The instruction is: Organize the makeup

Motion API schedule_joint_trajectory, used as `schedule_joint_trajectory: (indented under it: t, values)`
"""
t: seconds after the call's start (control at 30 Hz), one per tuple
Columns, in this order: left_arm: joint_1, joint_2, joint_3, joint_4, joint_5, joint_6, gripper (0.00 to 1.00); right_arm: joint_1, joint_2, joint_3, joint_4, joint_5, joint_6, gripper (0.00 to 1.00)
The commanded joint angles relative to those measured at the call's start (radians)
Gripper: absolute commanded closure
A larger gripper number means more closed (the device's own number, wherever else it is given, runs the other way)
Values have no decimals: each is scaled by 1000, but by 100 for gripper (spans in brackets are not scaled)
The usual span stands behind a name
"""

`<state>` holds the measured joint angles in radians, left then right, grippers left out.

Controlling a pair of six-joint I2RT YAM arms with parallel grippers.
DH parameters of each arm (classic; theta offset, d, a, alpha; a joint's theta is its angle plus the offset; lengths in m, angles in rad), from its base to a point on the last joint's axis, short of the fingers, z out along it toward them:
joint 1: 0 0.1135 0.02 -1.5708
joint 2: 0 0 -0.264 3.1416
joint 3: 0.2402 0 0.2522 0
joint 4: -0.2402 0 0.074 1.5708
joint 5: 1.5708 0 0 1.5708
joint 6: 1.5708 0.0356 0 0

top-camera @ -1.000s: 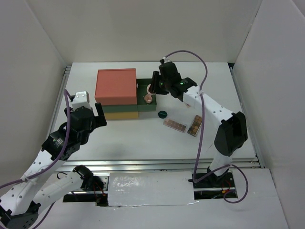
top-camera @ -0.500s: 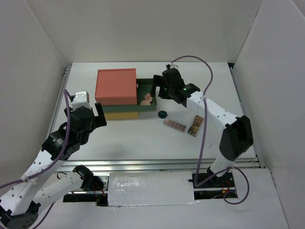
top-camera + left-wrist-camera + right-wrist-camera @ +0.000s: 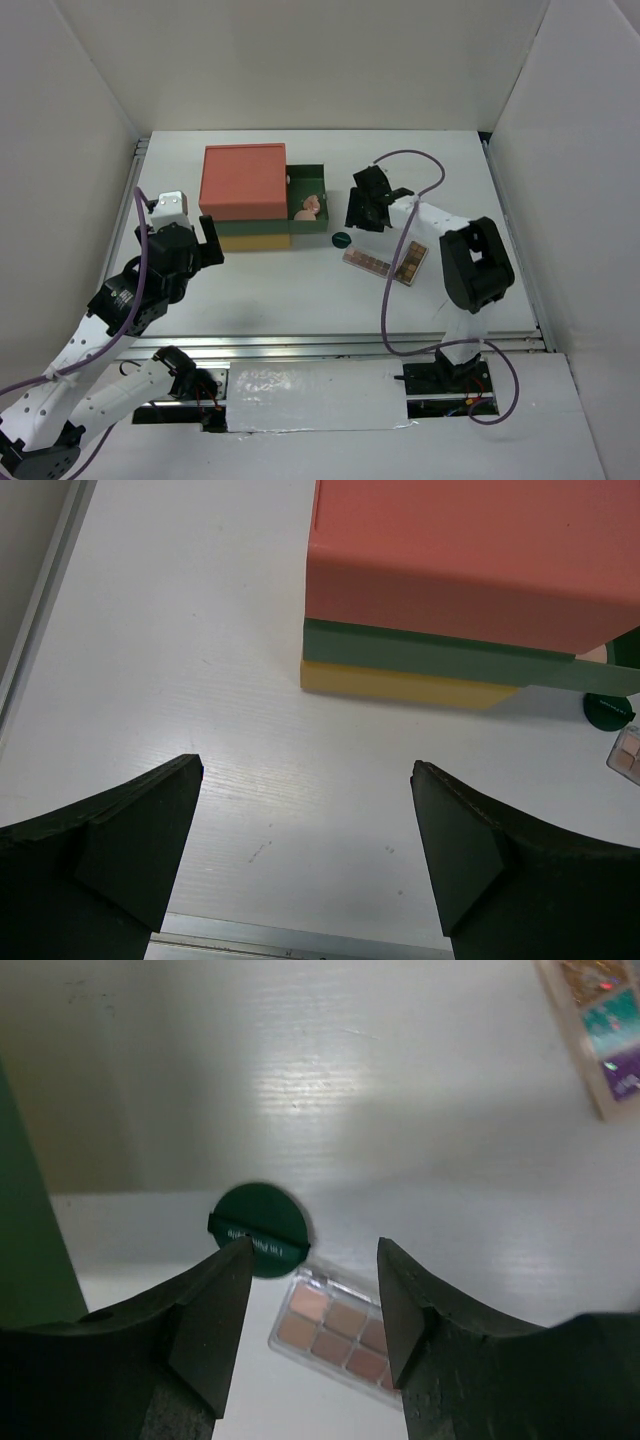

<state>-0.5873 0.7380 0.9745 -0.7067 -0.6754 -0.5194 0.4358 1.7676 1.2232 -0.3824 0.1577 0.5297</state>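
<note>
On the table (image 3: 270, 280) by the right claw (image 3: 312, 1260), a round dark-green disc (image 3: 258, 1230) with a lettered band is seen just beside a brown-toned eyeshadow palette (image 3: 335, 1325); this claw and the left claw (image 3: 305, 790) are held apart.

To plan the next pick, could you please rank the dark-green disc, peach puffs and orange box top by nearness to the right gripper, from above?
1. Dark-green disc, beside the right gripper.
2. Peach puffs, in green drawer.
3. Orange box top, far left.
</note>
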Motion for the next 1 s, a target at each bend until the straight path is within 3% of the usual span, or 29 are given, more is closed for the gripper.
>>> schedule_joint_trajectory:
  t: [0.0, 0.3, 0.67, 0.97]
  values:
    - [-6, 1, -8, 23, -4, 18, 1, 1, 79, 102, -1, -82, -85, 40]
    - [-8, 24, -5, 21, -1, 19, 1, 3, 213, 197, -36, -224, -140, 41]
    - [-9, 17, -5, 18, -7, 16, 1, 29, 227, 173, -76, -207, -139, 50]
    - [-8, 6, -7, 19, -10, 16, 1, 37, 240, 154, -64, -170, -129, 80]
